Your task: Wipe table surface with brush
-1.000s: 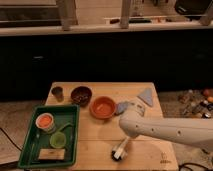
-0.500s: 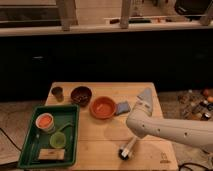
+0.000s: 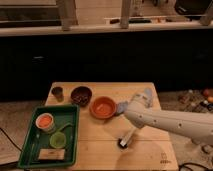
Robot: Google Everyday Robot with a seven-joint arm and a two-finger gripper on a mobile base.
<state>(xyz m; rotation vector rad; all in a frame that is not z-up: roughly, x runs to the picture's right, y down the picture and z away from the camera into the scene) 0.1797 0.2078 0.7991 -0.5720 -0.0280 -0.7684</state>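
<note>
Just right of the middle of the pale wooden surface (image 3: 100, 136), the end effector (image 3: 134, 129) sits low at the tip of the white arm (image 3: 172, 122), which reaches in from the right edge of the view. It has hold of the brush (image 3: 126, 139) by the upper end of the short white handle, closed around it, though the arm's own bulk hides most of the grip. The brush is tilted, its handle rising to the right and its black bristle head down on the planks near the front edge. Behind it, towards the middle of the surface, stands an orange bowl (image 3: 103, 107), with a blue-grey sponge (image 3: 121, 106) just beside it on the right. Further back and to the left are a dark brown bowl (image 3: 81, 95) and a small dark cup (image 3: 58, 92). A green tray (image 3: 74, 134) lies along the left side and overhangs the edge; it holds an orange-filled cup (image 3: 45, 121), a green scoop-like item (image 3: 58, 141) and a small flat block (image 3: 51, 155). A pale grey-blue object (image 3: 145, 95) lies near the back right corner, partly covered by the arm. A small dark printed mark (image 3: 163, 161) shows near the front right corner.
</note>
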